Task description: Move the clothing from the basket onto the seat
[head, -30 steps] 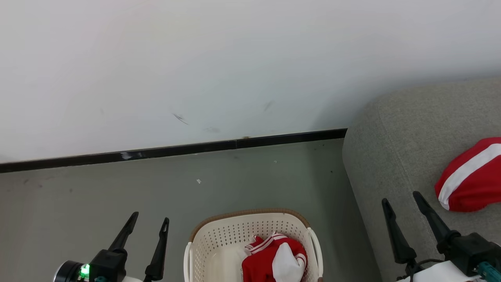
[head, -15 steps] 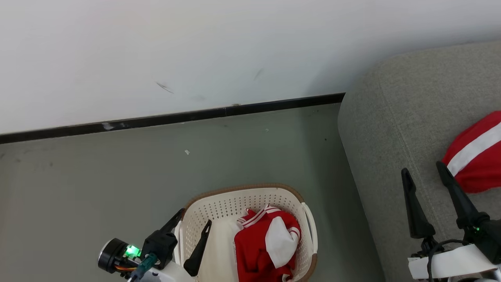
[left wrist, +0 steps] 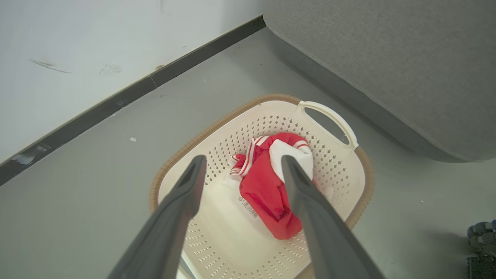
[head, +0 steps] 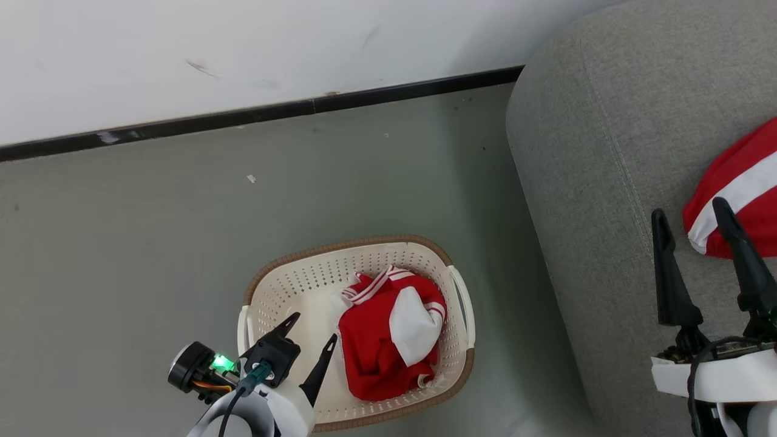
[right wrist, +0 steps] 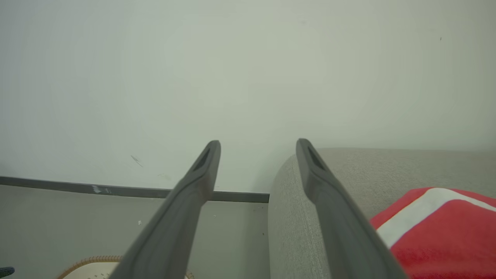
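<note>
- Since a second ago, left gripper [head: 314,328] has swung from the floor beside the basket [head: 340,245] to above its near-left corner — fingers spread apart, holding nothing.
- Red-and-white clothing [head: 376,346] lies crumpled in the basket's right half.
- Grey seat [head: 595,152] stands just right of the basket; another red garment [head: 737,182] rests on it.
- Over the seat, the right gripper [head: 689,207] hovers — wide open, empty.

The left gripper [head: 314,326] and right gripper [head: 688,206] have long dark tapered fingers [head: 668,273], white forearms [head: 710,379] and black cables [head: 690,388]; the left bears a green light [head: 222,363] and, seemingly, a teal plug [head: 254,373].
</note>
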